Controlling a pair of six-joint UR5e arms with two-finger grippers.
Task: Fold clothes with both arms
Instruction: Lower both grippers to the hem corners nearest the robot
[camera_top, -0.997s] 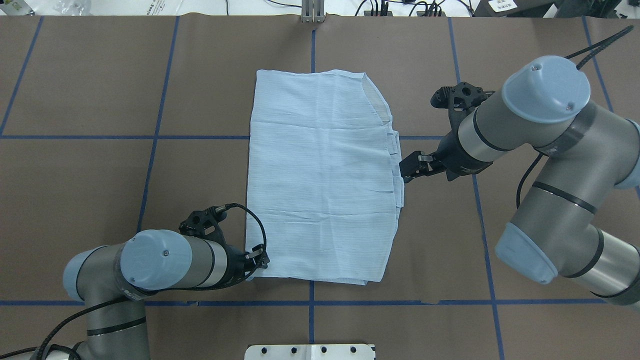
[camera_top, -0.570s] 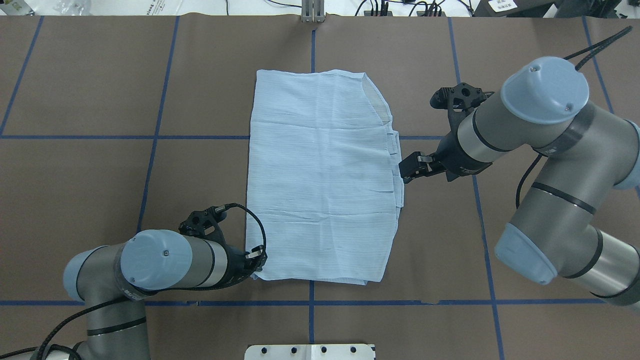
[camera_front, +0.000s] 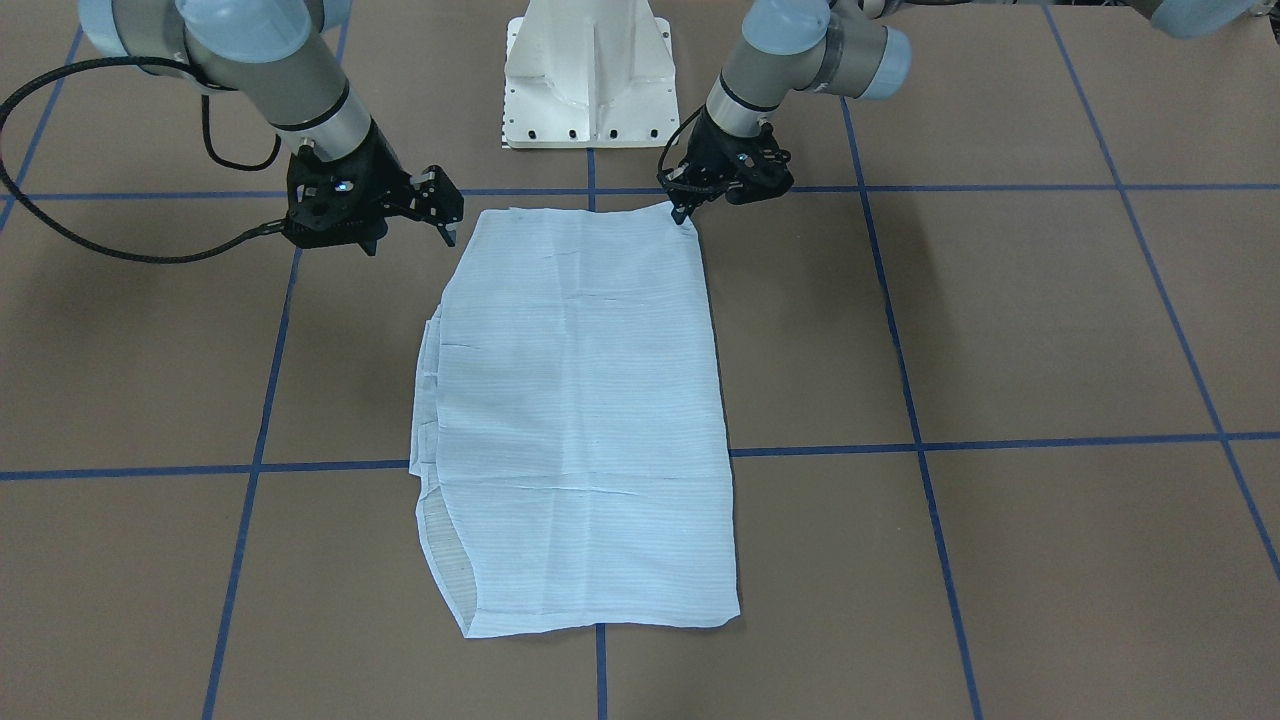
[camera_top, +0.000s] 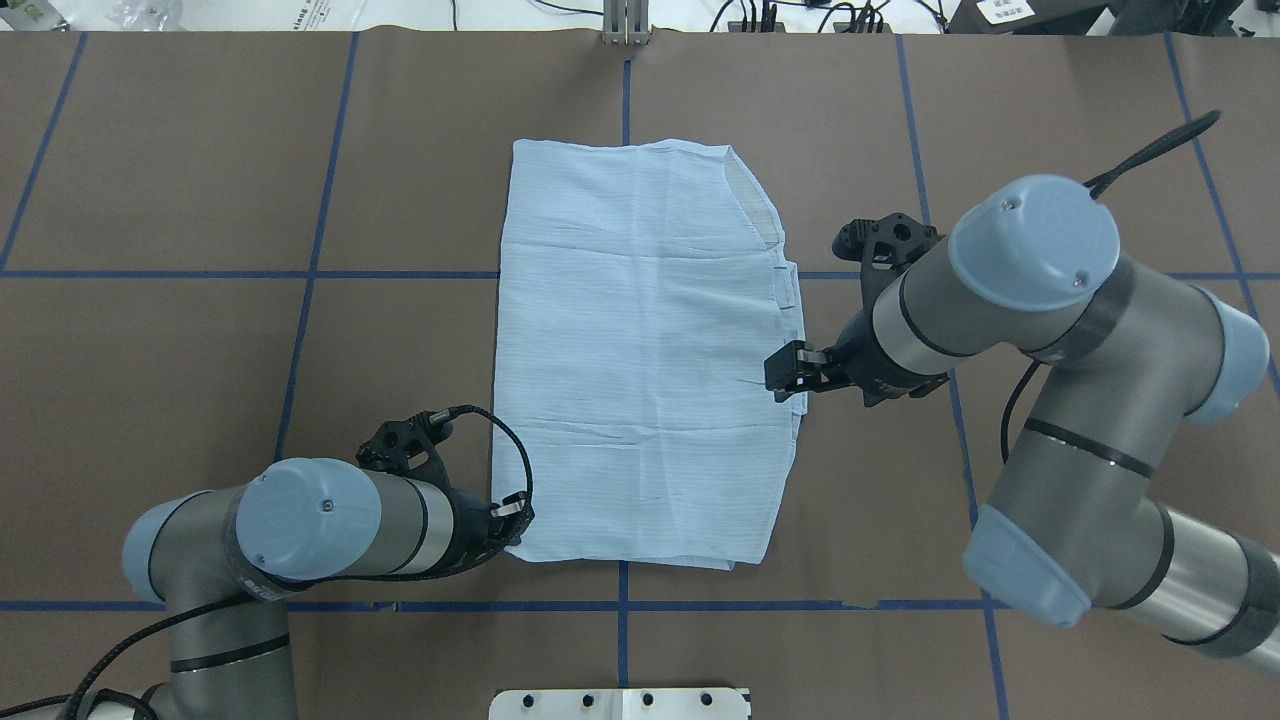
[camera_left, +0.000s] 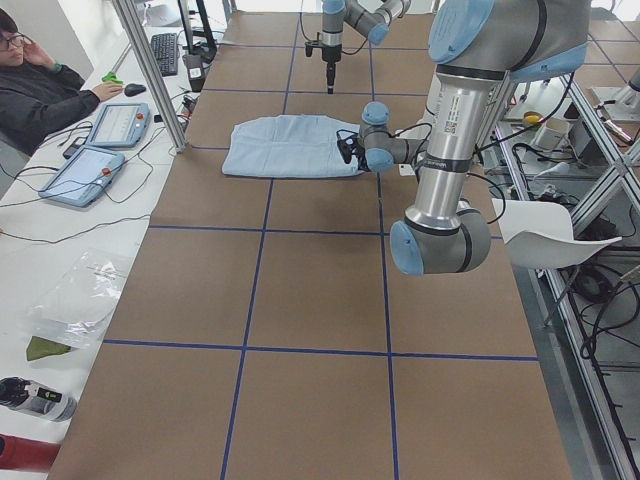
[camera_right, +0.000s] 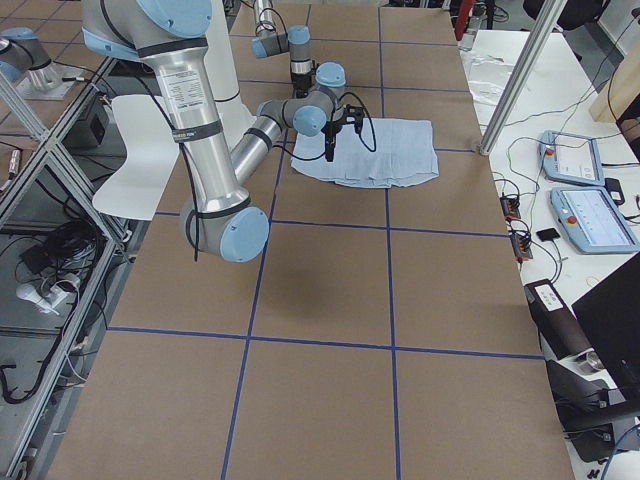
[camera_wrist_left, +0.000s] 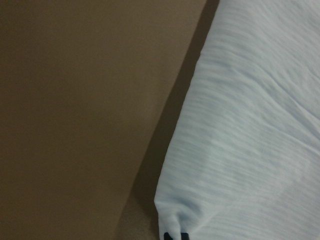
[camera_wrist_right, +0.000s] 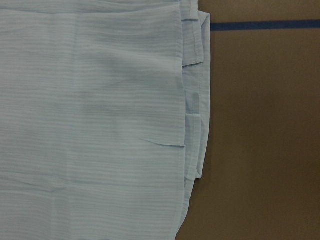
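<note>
The clothes (camera_top: 640, 350) are one light-blue striped shirt, folded into a flat rectangle in the middle of the brown table (camera_top: 180, 380). My left gripper (camera_top: 517, 525) is low at the shirt's near-left corner. In the left wrist view that corner (camera_wrist_left: 172, 220) is bunched up right at the black fingertips (camera_wrist_left: 175, 236), so the gripper is shut on it. My right gripper (camera_top: 783, 372) hovers open over the middle of the shirt's right edge, where layered plackets (camera_wrist_right: 192, 125) show; it holds nothing. The front-facing view shows the shirt (camera_front: 575, 420) with the left gripper (camera_front: 688, 207) and right gripper (camera_front: 443, 205) at its robot-side end.
The white pedestal base (camera_front: 590, 80) stands just behind the shirt's near edge. Blue tape lines (camera_top: 300, 274) cross the table. A metal post (camera_top: 625, 25) sits at the far edge. In the side view a person (camera_left: 40, 90) sits by tablets (camera_left: 95, 170) beyond the table.
My right arm has moved toward the robot and slightly inward, bringing its gripper over the shirt's right edge. The left gripper has stayed at the near-left corner.
</note>
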